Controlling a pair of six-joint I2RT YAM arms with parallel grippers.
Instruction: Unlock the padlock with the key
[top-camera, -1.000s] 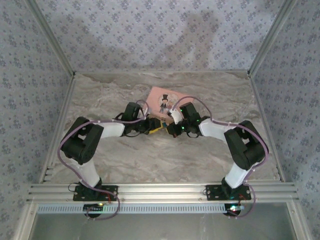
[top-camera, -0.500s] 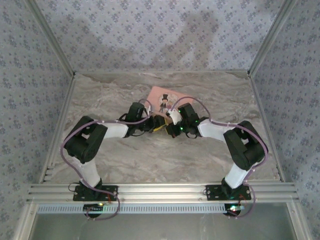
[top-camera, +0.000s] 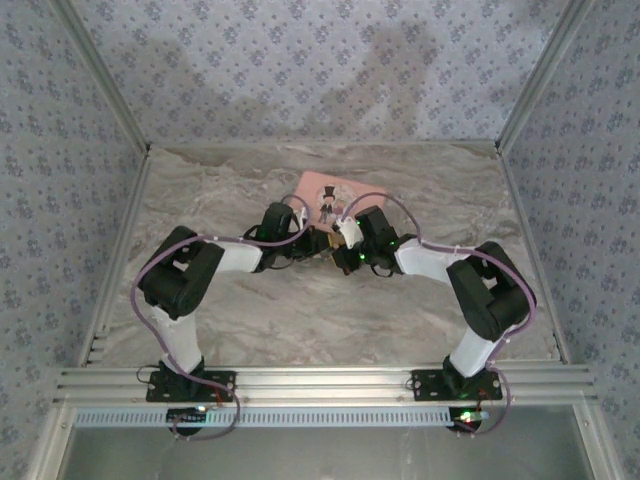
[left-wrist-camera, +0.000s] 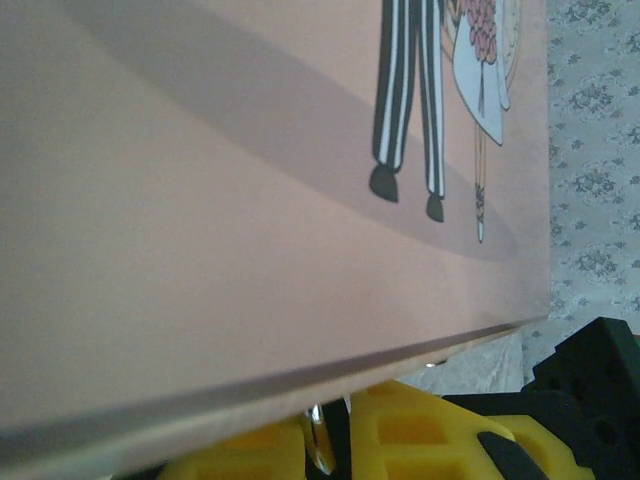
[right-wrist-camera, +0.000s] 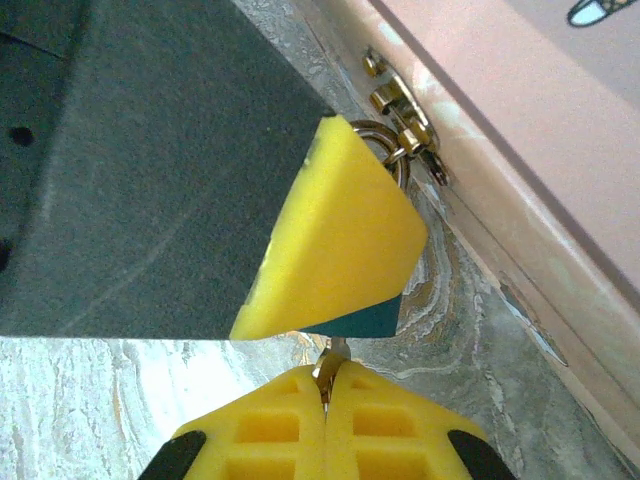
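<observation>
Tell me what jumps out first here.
The pink tin with its cartoon couple lies toward the far middle of the table. At its near edge a teal padlock is hooked through the tin's gold hasp, clamped by the left gripper. The right gripper holds the key at the padlock's base.

Tin (left-wrist-camera: 200, 250): smooth satin pink. Hasp (right-wrist-camera: 405, 115): glossy brass-look mtl. Padlock (right-wrist-camera: 350, 322): dull teal. Key (right-wrist-camera: 328, 362): shiny mtl. Pads (right-wrist-camera: 380, 425): matt yellow, waffle-moulded. Tabletop (right-wrist-camera: 120, 400): marble-look.
</observation>
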